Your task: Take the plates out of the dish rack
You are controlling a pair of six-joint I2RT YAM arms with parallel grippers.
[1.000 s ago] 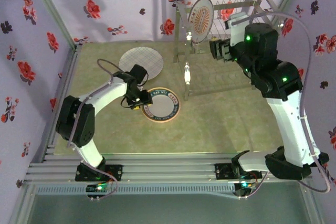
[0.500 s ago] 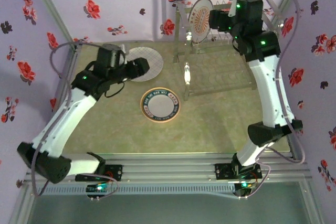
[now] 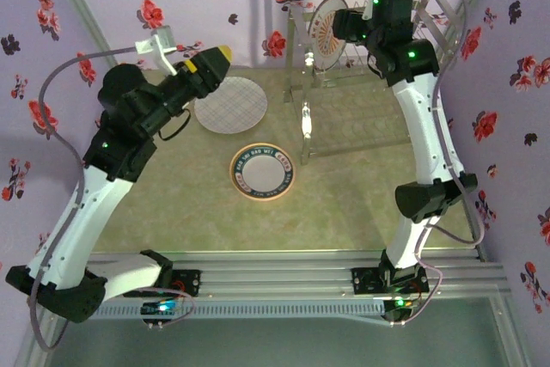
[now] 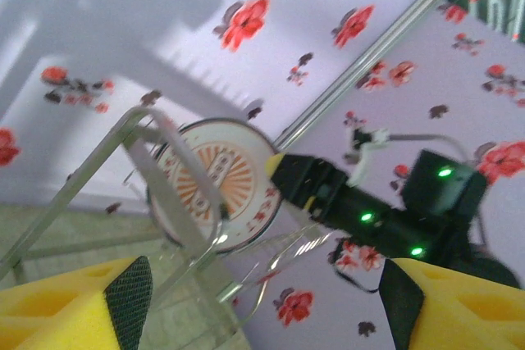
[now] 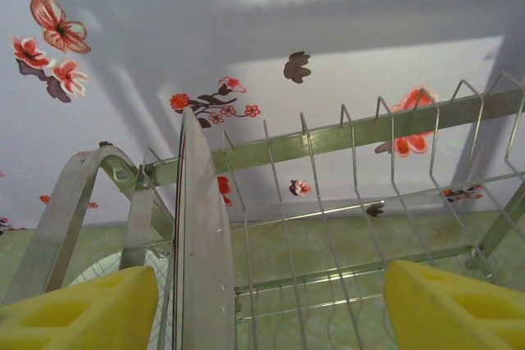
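The sunburst plate (image 3: 325,36) stands upright on its edge in a slot at the left end of the rack (image 3: 361,75), at the far right of the table (image 3: 344,195) and close to the flowered back wall. From the right wrist, the sunburst plate (image 5: 203,252) is seen edge-on among the rack's wire prongs (image 5: 361,133). It rises between the right fingers (image 5: 82,309), nearer to one of them. The two yellow pads are apart on either side of it and not clamped on it. The grid plate (image 3: 230,103) lies flat on the table left of the rack. The green-rimmed plate (image 3: 263,171) lies flat nearer the arms, apart from the grid plate. The left arm is held high above the grid plate, and the left fingers (image 3: 219,53) point toward the rack. From the left wrist, the left fingers (image 4: 66,305) are wide apart with nothing between them. They frame the sunburst plate (image 4: 215,182) and a rack tube (image 4: 98,170).
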